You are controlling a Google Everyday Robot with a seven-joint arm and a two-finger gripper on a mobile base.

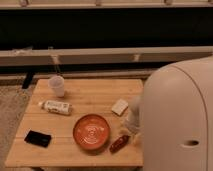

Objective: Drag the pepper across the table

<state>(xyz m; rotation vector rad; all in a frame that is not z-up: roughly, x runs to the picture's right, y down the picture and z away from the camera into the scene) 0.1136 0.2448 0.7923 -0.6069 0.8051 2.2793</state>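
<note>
Seemingly low at the right edge of the light bamboo-plank worktop [95, 90], the pale claw [133, 125] hovers just above the small glossy dark red-brown pepper [119, 143], presumably to drag it. Beside the pepper sits a round orange bowl [91, 132].

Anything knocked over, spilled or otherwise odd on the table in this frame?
One thing stands out: the white plastic bottle lies on its side at the left of the light bamboo-plank table, with no spill visible. The clear cup stands upright. The tool sits just above the small dark red pepper, beside the round orange bowl.
</note>
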